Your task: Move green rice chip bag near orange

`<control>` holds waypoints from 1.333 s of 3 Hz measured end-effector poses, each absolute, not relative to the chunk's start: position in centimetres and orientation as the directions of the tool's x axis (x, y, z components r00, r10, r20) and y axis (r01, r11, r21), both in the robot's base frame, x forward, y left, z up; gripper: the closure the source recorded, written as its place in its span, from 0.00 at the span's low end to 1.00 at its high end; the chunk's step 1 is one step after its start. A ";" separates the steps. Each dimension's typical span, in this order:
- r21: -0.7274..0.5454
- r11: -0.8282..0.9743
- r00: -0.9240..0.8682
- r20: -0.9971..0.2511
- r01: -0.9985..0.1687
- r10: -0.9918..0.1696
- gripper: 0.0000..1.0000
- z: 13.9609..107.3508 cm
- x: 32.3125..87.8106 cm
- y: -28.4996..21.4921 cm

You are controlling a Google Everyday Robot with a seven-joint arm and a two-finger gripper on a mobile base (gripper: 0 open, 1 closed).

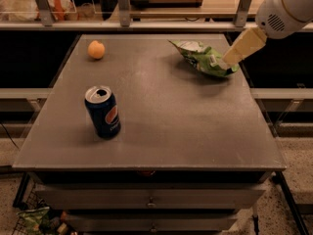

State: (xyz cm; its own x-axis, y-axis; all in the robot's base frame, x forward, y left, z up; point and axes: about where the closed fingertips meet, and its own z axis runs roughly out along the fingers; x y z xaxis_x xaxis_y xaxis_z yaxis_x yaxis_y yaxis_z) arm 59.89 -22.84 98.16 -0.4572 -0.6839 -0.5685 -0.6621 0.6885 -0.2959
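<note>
The green rice chip bag lies crumpled at the far right of the grey table. The orange sits at the far left of the table, well apart from the bag. My gripper comes in from the upper right, and its pale finger tip is well above the table, not touching the bag.
A blue soda can stands upright at the front left of the table. A metal rail and shelving run behind the table. Drawers sit below the tabletop. A wire basket with packets is on the floor at lower left.
</note>
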 end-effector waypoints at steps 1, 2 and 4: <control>-0.295 0.689 -0.457 -0.569 -0.662 -0.684 0.00 98.1 59.9 -22.8; -0.262 0.677 -0.449 -0.579 -0.688 -0.681 0.00 96.6 60.6 -21.7; -0.267 0.655 -0.417 -0.591 -0.707 -0.691 0.00 93.1 64.2 -19.1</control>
State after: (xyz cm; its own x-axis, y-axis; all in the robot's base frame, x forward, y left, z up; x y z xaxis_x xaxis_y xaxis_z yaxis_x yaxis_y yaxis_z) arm 64.20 -19.11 93.14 -0.4165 -0.6907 -0.5911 -0.7073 0.6547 -0.2667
